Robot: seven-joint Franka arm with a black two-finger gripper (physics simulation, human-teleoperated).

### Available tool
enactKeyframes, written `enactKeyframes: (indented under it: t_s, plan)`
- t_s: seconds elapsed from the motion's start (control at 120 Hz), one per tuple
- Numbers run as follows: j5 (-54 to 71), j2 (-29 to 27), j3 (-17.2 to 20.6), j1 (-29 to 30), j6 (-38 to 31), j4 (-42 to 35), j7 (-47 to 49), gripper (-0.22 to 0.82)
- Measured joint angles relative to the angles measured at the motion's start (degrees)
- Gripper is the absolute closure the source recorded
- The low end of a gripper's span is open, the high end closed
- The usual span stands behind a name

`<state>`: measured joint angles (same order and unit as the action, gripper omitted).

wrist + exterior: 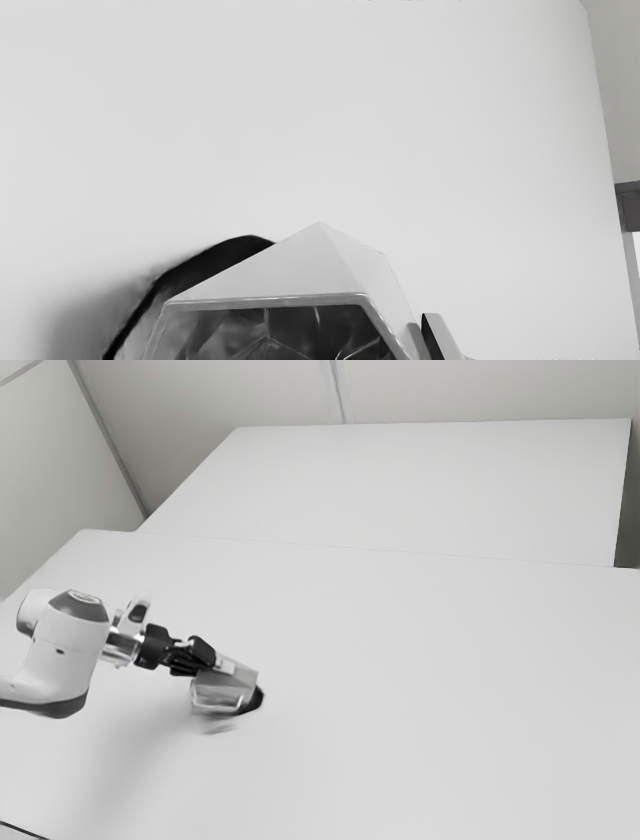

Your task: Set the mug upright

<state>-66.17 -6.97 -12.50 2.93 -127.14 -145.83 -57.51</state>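
Exterior view, from its left: the white, rounded arm (65, 655) leads to the black two-part claw (228, 667), which reaches the pale grey, many-faceted mug (221, 686). Whether the claw is apart or clamped I cannot tell. The mug tilts well off upright over the smooth white bench (400, 660); whether it touches I cannot tell. At its right end sits a black patch (251, 702), handle or shadow, unclear.

I judge the mug hard and stiff, fairly light, perhaps glazed and chippable at the rim. Its slanting flat sides could slip, so I would grip one wall just below the rim, square to a facet.

In the wrist view its mouth faces the claw; the inside is dark with pale glints, contents unreadable.
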Motion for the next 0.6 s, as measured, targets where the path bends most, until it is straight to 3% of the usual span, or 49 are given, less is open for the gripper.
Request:
enactKeyframes:
  t_s: [0.167,0.35,0.6]
  plan:
    - [0.1,-0.9,1.5,-0.2,0.2,2.0,-0.7,0.77]
    - [1.7,-1.0,5.9,0.0,-0.1,6.0,-0.1,0.77]
    - [23.2,-1.0,10.6,0.0,1.9,18.0,8.6,0.78]
